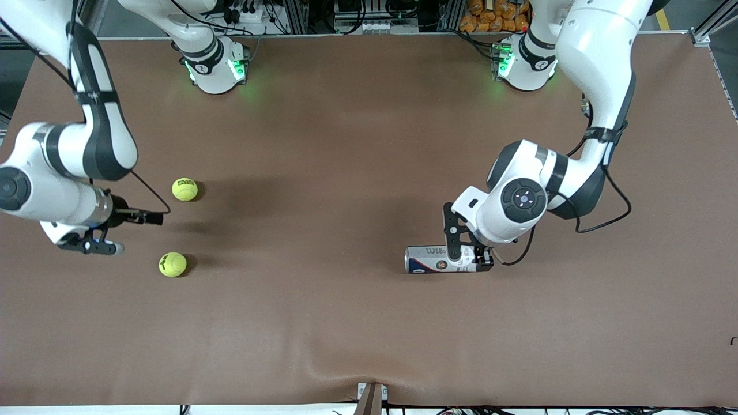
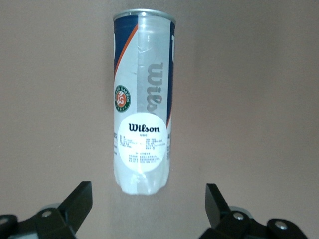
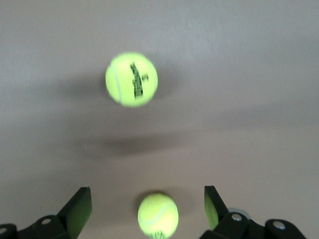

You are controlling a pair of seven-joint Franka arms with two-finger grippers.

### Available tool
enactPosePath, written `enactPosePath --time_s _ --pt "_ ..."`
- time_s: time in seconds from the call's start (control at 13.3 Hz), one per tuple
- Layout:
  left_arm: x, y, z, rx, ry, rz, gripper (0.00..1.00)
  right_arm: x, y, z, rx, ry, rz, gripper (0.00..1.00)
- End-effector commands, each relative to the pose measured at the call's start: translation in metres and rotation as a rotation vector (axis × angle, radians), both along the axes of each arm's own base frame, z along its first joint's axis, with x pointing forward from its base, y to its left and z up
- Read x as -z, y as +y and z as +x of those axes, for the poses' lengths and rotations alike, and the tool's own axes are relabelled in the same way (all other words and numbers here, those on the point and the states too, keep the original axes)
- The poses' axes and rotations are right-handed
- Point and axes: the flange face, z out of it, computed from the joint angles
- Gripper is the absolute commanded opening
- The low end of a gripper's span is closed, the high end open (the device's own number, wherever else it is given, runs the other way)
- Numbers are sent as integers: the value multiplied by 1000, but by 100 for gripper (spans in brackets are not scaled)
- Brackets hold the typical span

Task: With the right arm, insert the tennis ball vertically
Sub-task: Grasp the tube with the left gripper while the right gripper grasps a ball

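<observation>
Yellow felt tennis balls (image 1: 184, 189) (image 1: 172, 264) on brown desk (image 1: 323, 323) toward right arm's end, light, springy, likely best pinched across the middle, near released right pincer (image 1: 124, 233); released left pincer (image 1: 468, 245) over lying can (image 1: 429, 259).

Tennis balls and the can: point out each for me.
Tennis ball farther from camera (image 1: 184, 189), front view, its top.
Tennis ball nearer the camera (image 1: 172, 264), front view, its top.
Can (image 2: 142, 109), left wrist view, label.
</observation>
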Motion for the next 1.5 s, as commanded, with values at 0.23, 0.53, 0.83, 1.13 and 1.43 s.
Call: enactPosePath --time_s 0.23,0.53,0.83,1.13,1.43 --pt "37 -38 4 81 -48 96 100 25 -2 36 -21 8 -6 100" --pt "67 -60 -6 128 -58 99 100 32 -4 44 -17 6 -6 100" --pt "93 -65 -4 135 -89 85 100 27 -1 47 -20 -6 -5 100" --pt "101 -69 -5 165 -118 97 100 27 -1 48 25 -13 59 100" --pt "103 -68 -4 179 -131 106 100 27 4 48 19 -15 59 100"
